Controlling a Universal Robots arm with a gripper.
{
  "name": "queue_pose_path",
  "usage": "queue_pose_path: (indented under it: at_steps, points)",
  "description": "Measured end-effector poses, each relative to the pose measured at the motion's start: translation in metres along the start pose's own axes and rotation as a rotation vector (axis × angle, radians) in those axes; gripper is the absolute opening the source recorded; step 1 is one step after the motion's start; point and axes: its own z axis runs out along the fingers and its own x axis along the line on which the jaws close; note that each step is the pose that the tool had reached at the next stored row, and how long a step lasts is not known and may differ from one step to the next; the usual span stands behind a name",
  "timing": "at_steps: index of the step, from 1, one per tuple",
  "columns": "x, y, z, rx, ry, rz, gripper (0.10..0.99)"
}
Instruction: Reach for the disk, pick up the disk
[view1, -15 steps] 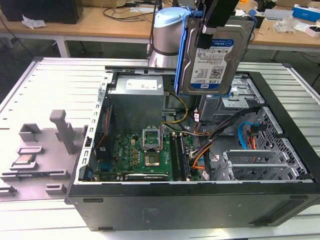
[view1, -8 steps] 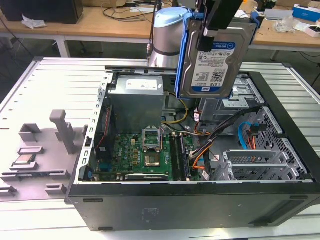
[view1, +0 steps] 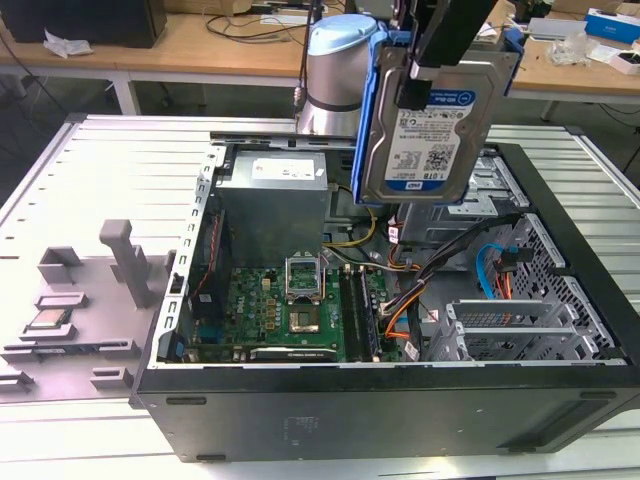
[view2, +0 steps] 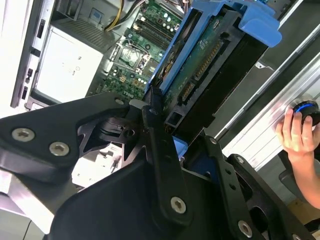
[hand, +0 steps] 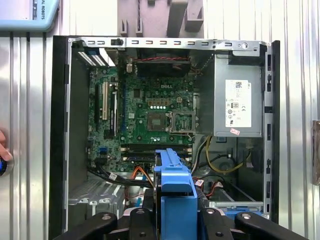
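Above the open computer case (view1: 560, 330) on the ribbed metal table (view1: 110, 170), the pincer (view1: 420, 85) grips the disk (view1: 430, 140).

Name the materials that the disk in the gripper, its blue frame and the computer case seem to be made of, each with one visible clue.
Disk: probably metal, a dull silver face under a white-and-blue paper label.
Blue frame: likely plastic, with even colour and a smooth moulded shape.
Computer case: apparently painted sheet metal, matt black outside, bare grey with punched holes inside.
The gripper is shut on the disk.
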Motion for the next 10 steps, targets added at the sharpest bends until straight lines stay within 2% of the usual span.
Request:
queue_pose_path:
  at_steps: [3,10]
  points:
    - [0.0040,0.0000,0.0000,0.000,0.0000,0.000,0.365]
    - [0.0194,-0.0002,0.0003,0.000,0.0000,0.000,0.365]
